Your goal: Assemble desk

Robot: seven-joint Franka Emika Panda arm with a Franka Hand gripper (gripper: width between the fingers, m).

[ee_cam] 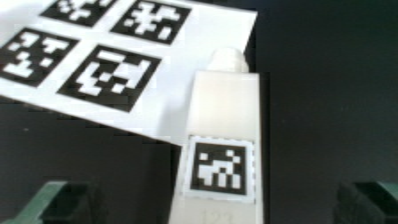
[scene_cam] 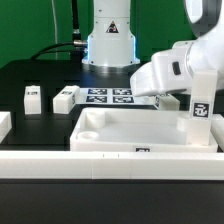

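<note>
Leg (ee_cam: pixel 217 130) sits midway inside the wide-open claw (ee_cam: pixel 210 203), touching neither side.

The black table (scene_cam: pixel 40 75) carried everything. Reading the exterior view as a dial centred on the table's middle, the large shallow white plastic tray-like tabletop (scene_cam: pixel 140 125) lay flat at 4 o'clock. The thin flat white marker board (scene_cam: pixel 110 96), printed with black-and-white square tags, lay at 12 o'clock, near the tabletop's far wall. The 1st short white square-section plastic leg (scene_cam: pixel 65 98) lay on its side at 10 o'clock. The 2nd leg (scene_cam: pixel 32 96) lay farther out at 9 o'clock, apart from it. A long white border rail (scene_cam: pixel 40 156) ran across 6 o'clock. In the wrist view, a 3rd leg (ee_cam: pixel 222 130), tagged, lay on the table with 1 end at the marker board's edge.
</note>
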